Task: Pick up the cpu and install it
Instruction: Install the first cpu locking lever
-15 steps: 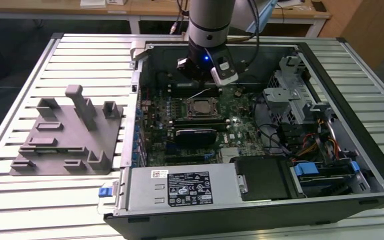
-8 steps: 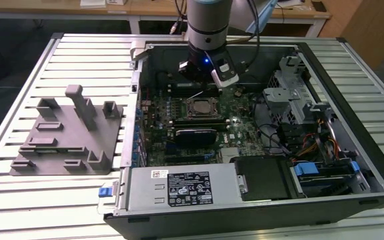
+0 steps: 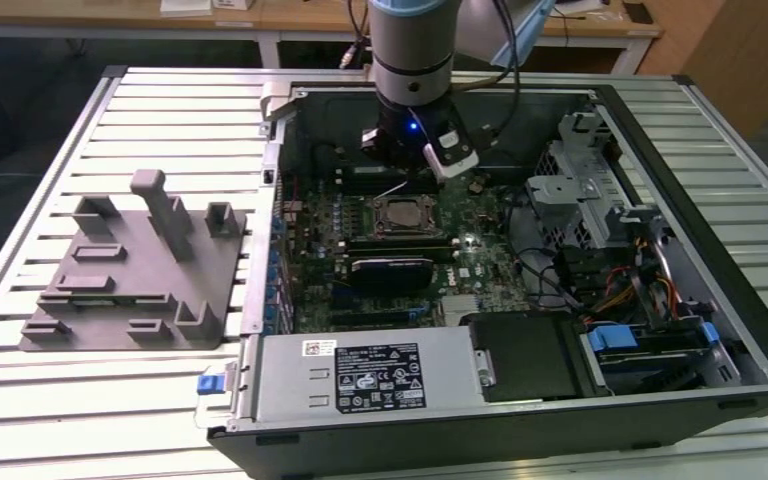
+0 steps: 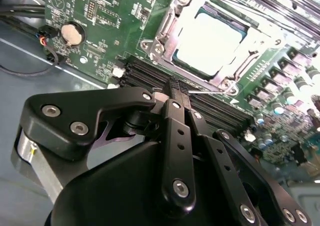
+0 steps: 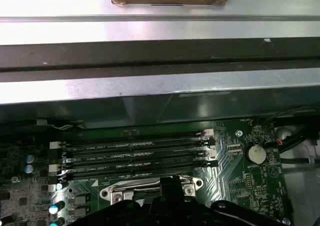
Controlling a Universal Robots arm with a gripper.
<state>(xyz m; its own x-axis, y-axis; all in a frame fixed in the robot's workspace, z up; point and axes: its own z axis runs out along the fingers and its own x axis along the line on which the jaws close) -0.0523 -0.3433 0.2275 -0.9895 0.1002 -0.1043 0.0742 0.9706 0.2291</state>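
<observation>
We see the arm's gripper (image 4: 179, 88) inside the open computer case (image 3: 704, 400), centre-top of the exterior view, hovering above the memory slots (image 5: 135, 158). In the second wrist view its fingers (image 4: 176, 131) are pressed together, holding nothing. The cpu (image 4: 212, 38) sits seated in the motherboard socket (image 4: 165, 33), upper middle of that view, apart from the fingertips. The grey fixture (image 3: 137, 270) stands at the exterior view's left on the slatted table (image 3: 37, 200).

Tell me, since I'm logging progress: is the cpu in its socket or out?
In. The cpu lies flat inside the socket's metal frame on the motherboard; the gripper, jaws together, holds nothing.
</observation>
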